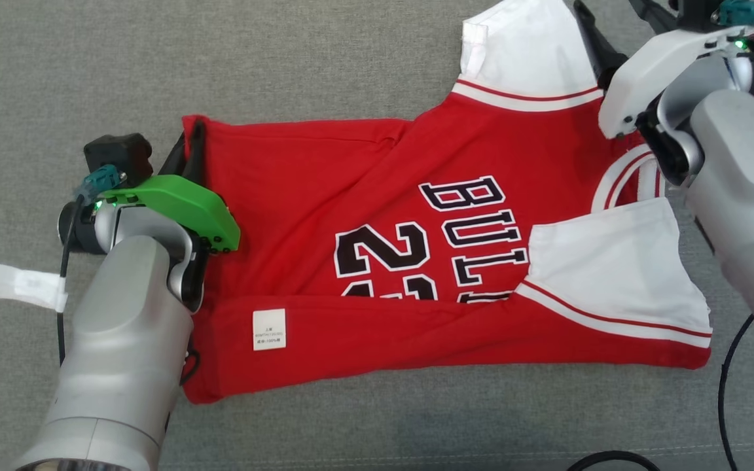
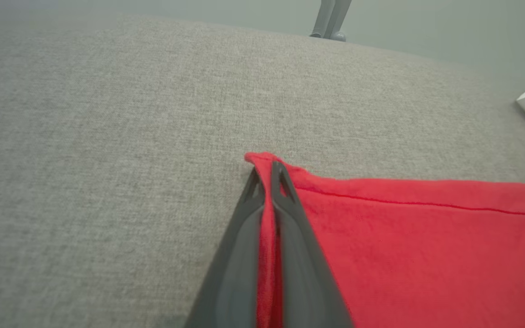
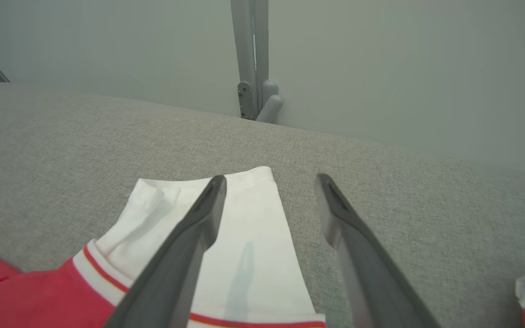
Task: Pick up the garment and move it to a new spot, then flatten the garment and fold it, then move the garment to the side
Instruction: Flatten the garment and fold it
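The shirt (image 1: 364, 170) lies spread sideways on the grey cloth surface (image 1: 89, 65), hem to the robot's left and collar to its right. Its near long edge is already turned up over the lower part of the printed number, with the white label (image 1: 269, 329) showing on the turned-up strip. So I'd say this is the folding step, with one side done and the far side about to be brought over.

The left gripper (image 2: 266, 169) has its two fingers pressed together on the far corner of the hem. A ridge of red cloth is pinched between them. The right gripper (image 3: 271, 178) stands wide apart and holds nothing. One finger hangs over the far sleeve (image 3: 244, 255) and the other over bare grey beyond the sleeve's edge. From the shadow on the white cloth, I judge it is just above the sleeve, not touching.

The next move seems to call for the right fingers to come down and close on the sleeve or shoulder. Then both arms can carry the far edge toward the robot together.

The left forearm rises from the lower left, its wrist low and fingers pointing away along the hem. The right arm reaches in from the right, angled toward the far sleeve.
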Robot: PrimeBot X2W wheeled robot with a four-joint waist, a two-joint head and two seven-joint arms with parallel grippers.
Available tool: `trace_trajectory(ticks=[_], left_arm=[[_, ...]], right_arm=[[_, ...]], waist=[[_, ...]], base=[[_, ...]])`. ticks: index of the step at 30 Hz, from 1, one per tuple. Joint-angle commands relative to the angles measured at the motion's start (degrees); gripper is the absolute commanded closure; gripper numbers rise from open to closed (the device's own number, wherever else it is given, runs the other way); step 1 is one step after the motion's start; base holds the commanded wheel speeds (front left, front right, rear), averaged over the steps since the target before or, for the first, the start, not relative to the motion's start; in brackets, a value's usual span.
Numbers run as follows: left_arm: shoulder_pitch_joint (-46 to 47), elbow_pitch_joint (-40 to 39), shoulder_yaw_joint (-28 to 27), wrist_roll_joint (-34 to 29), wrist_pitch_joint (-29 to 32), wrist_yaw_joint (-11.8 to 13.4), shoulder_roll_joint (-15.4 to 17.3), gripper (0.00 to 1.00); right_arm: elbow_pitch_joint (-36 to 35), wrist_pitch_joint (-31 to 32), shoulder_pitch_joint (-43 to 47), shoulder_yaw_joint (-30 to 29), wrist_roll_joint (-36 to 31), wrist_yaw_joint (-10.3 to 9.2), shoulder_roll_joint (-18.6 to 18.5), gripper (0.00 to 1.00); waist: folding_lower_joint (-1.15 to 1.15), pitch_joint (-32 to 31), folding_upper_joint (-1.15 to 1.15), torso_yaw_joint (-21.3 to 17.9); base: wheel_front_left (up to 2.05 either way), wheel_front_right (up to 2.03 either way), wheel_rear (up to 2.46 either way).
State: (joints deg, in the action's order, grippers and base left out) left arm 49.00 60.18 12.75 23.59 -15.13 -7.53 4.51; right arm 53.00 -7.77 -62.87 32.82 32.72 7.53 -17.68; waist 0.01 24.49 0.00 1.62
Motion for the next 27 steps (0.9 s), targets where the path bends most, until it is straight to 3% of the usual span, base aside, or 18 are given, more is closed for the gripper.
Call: trace_trajectory(ticks=[1, 12, 27], left_arm=[[1.08, -0.67, 0.41, 0.15, 0.03, 0.14, -0.13, 1.00], [2.58, -6.99, 7.21, 2.63, 0.03, 0.13, -1.49, 1.00], [2.96, -9.60, 14.33, 8.37, 0.05, 0.35, -1.54, 1.00]], right_arm=[[0.82, 0.75, -1.62, 0.10, 1.11, -0.09, -0.51, 0.00], [11.32, 10.95, -9.97, 2.47, 4.29, -0.08, -3.01, 0.00], [17.42, 11.96, -13.60, 4.07, 4.87, -0.05, -2.12, 0.00]], waist=[[-0.01, 1.06, 0.00, 1.36], [-0.01, 5.81, 0.00, 8.17], [-0.01, 7.58, 0.00, 10.77]], base=[[0.00, 0.00, 0.00], [0.00, 0.00, 0.00], [0.00, 0.00, 0.00]])
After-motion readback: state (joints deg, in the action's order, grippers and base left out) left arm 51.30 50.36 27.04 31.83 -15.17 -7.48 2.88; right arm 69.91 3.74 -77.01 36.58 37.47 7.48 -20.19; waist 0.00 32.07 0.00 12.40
